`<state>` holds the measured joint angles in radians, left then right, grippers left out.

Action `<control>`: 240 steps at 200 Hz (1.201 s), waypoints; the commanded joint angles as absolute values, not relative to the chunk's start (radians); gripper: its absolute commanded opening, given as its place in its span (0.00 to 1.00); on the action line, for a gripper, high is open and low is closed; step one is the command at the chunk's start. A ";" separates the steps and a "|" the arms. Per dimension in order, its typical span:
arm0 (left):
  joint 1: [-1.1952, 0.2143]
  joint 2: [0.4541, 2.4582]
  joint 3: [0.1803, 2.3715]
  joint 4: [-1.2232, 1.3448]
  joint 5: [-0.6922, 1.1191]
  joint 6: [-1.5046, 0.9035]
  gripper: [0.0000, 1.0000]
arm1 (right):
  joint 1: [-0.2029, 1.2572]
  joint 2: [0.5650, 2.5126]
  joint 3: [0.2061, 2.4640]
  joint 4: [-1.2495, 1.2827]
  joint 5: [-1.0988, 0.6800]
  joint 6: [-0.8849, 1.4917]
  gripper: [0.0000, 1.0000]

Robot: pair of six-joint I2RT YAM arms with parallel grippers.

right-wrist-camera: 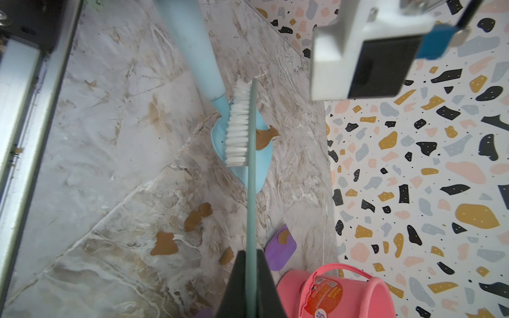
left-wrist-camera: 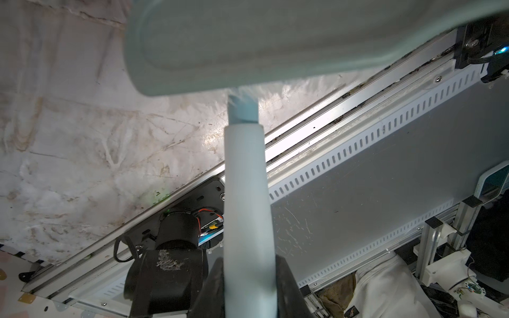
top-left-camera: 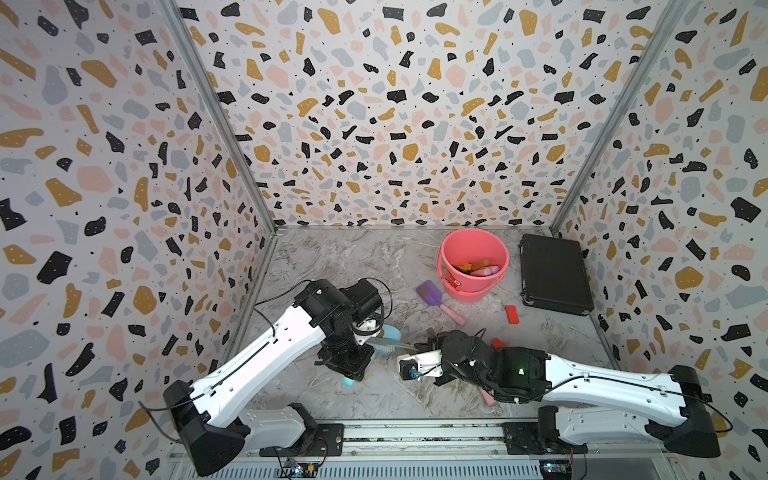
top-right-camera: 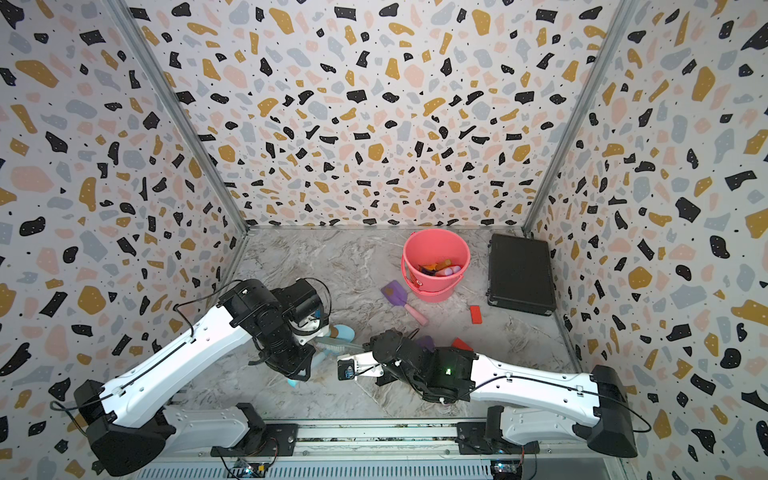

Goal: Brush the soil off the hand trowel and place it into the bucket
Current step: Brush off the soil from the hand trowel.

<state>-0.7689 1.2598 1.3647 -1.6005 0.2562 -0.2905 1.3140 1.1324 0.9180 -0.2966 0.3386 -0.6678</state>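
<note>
Nearest the rail, the left gripper (left-wrist-camera: 249, 289) is closed tight on the pale blue handle of the trowel (left-wrist-camera: 245, 192). Its two black fingers press the handle from both sides. In this left wrist view the grey-green back of the brush (left-wrist-camera: 275, 41) covers the blade and hides what lies on it.

The right wrist view gives what is hidden there. The right gripper (right-wrist-camera: 251, 283) is shut on the thin handle of the brush (right-wrist-camera: 237, 129). The white bristles lie on the blue blade, and one blob of soil (right-wrist-camera: 264, 137) sits on the blade edge, just beside the brush. I cannot tell if the blade touches the table (right-wrist-camera: 96, 137). Other brown blobs lie on the marble between the blade and the purple trowel (right-wrist-camera: 281, 249), which carries its own blob.

In both top views the arms hide most of this. There the trowel (top-left-camera: 390, 332) is at about 8 o'clock from the table centre, well apart from the bucket (top-left-camera: 478, 291). Farther on, the purple trowel lies near 12 o'clock and a red block (top-left-camera: 512, 314) at 3 o'clock. The bucket stands at 1 o'clock with coloured things inside. The black case (top-left-camera: 555, 274) lies at 2 o'clock, beside it.
</note>
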 commanded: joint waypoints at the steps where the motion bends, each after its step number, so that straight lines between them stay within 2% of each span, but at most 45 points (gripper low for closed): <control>1: -0.772 1.244 1.403 -1.630 0.247 -0.268 0.00 | 1.318 1.119 0.838 -0.242 0.459 -0.746 0.00; 32: -0.772 1.234 1.407 -1.632 0.252 -0.277 0.00 | 1.311 1.089 0.740 -0.140 0.585 -0.826 0.00; 87: -0.773 1.239 1.414 -1.626 0.261 -0.280 0.00 | 1.256 1.022 0.752 -0.177 0.621 -0.796 0.00; 108: -0.772 1.247 1.413 -1.613 0.257 -0.278 0.00 | 1.256 0.995 0.808 -0.192 0.587 -0.737 0.00; 132: -0.772 1.263 1.407 -1.595 0.258 -0.277 0.00 | 1.267 0.992 0.876 -0.241 0.471 -0.652 0.00; 168: -0.772 1.281 1.428 -1.586 0.248 -0.280 0.00 | 1.333 1.012 0.856 -0.224 0.409 -0.667 0.00; 240: -0.772 1.277 1.480 -1.596 0.185 -0.299 0.00 | 1.338 1.046 0.761 -0.227 0.492 -0.687 0.00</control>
